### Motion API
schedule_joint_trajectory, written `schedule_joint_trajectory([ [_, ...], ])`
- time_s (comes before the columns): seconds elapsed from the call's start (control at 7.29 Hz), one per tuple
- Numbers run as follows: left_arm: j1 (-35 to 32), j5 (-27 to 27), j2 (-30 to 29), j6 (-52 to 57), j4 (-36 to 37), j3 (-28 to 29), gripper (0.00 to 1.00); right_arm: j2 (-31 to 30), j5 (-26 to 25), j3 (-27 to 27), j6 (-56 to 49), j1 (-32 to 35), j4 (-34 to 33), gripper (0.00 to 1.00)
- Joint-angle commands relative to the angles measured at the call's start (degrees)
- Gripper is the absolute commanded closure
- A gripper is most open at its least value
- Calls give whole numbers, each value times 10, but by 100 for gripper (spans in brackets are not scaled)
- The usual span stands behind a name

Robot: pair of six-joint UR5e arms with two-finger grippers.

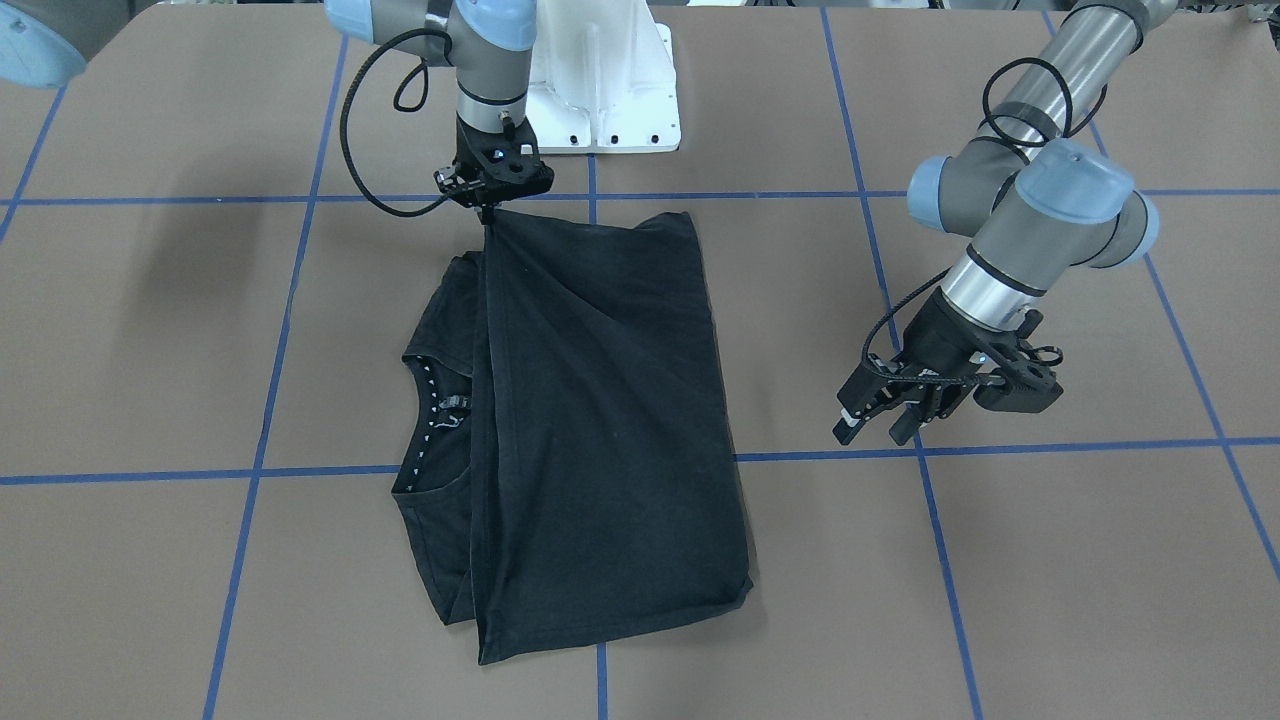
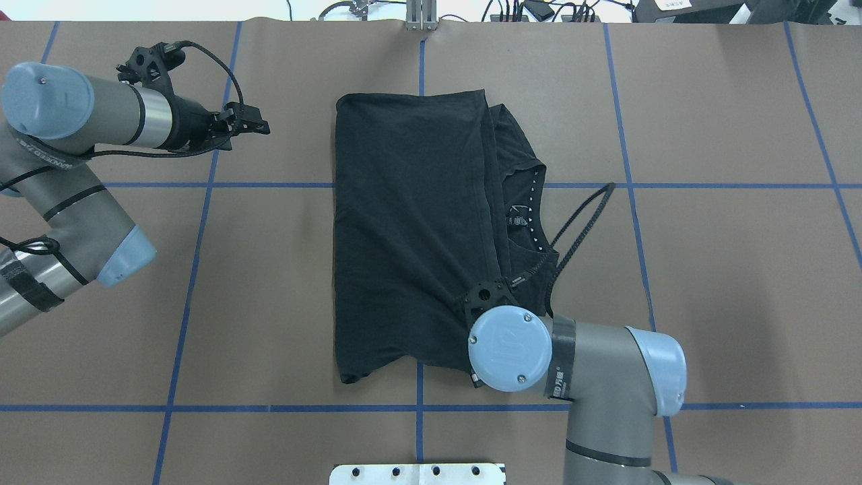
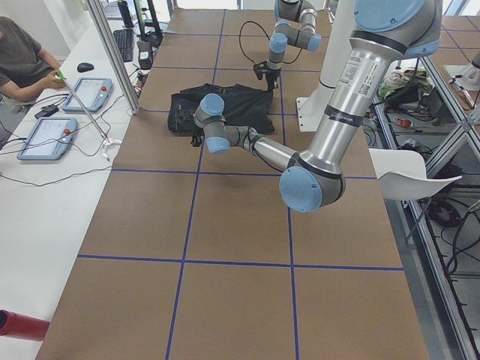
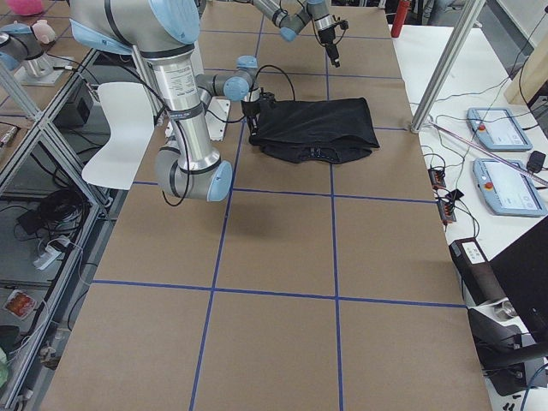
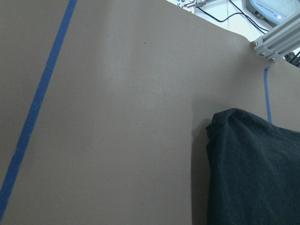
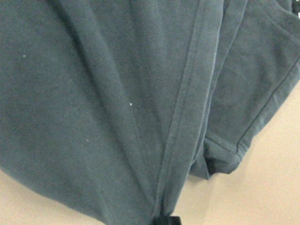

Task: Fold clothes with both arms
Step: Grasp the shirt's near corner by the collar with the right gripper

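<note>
The black T-shirt (image 1: 600, 420) lies folded crosswise on the brown table, with its patterned neck lining (image 1: 435, 400) showing at one side; the logo print is hidden. It also shows in the overhead view (image 2: 411, 229). My right gripper (image 1: 490, 208) is shut on a corner of the shirt's hem and lifts it slightly off the table; in the overhead view the wrist (image 2: 502, 343) covers the fingers. The right wrist view shows the hem (image 6: 187, 117) running up from the fingertip. My left gripper (image 1: 878, 422) is open and empty, hovering beside the shirt and apart from it, as the overhead view (image 2: 252, 124) also shows.
The white pedestal base (image 1: 600, 90) stands at the robot's edge of the table. Blue tape lines (image 1: 1000, 445) cross the table. Off the far edge there are an aluminium post (image 3: 112, 67), tablets (image 3: 46, 135) and a seated person (image 3: 22, 60).
</note>
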Motion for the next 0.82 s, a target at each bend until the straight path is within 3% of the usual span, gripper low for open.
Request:
schedule_joint_trajectory([
  [0.0, 0, 1, 0, 0, 0, 0, 13, -15, 9, 15, 9, 11, 4, 100],
  [0.14, 0, 1, 0, 0, 0, 0, 13, -17, 20, 14, -9, 25, 4, 80],
  [0.27, 0, 1, 0, 0, 0, 0, 13, -20, 19, 15, -12, 26, 4, 1],
  [0.55, 1, 1, 0, 0, 0, 1, 13, -19, 24, 16, 31, 25, 4, 0],
  [0.69, 1, 1, 0, 0, 0, 1, 13, -14, 24, 16, 155, 23, 7, 0],
])
